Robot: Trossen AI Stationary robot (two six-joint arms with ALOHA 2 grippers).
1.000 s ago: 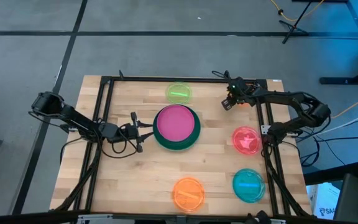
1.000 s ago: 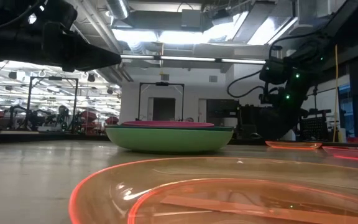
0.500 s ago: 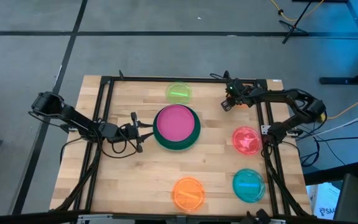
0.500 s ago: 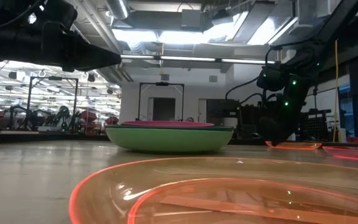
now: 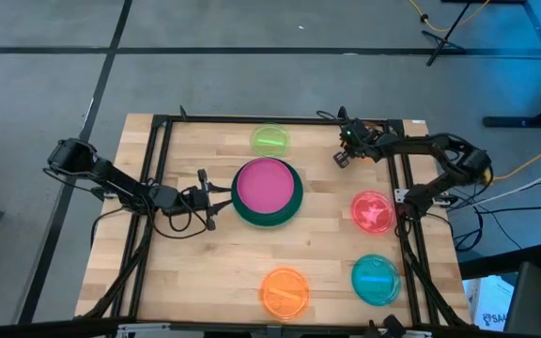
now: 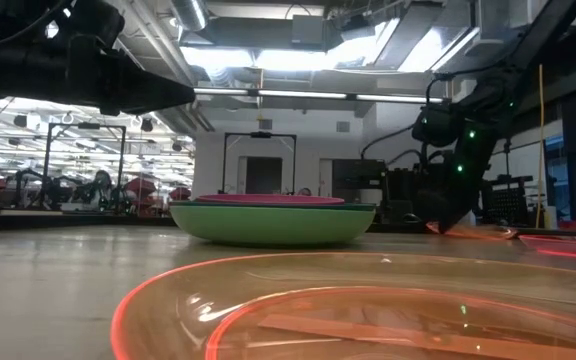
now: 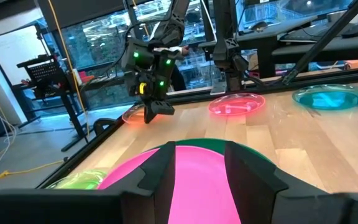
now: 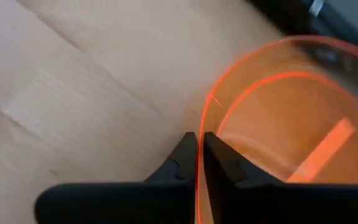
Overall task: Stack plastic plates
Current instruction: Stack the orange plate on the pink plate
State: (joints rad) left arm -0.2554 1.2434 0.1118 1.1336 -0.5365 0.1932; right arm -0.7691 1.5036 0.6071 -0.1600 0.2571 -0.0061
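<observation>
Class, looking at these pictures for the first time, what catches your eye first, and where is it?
The stack of large plates at the table's centre, magenta on top. Then the right gripper at the far right corner, pinching the rim of a small orange plate. The left gripper waits beside the stack.

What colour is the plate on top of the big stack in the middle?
Magenta. The top plate sits over a dark green one, clearest in the high view.

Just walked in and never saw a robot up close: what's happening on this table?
Two robot arms are stacking plastic plates. The right tool has pinched the rim of an orange plate at the table's far right corner. The left tool waits, open, beside the centre stack, magenta on top. Lime, red-pink, teal and another orange plate lie loose.
</observation>
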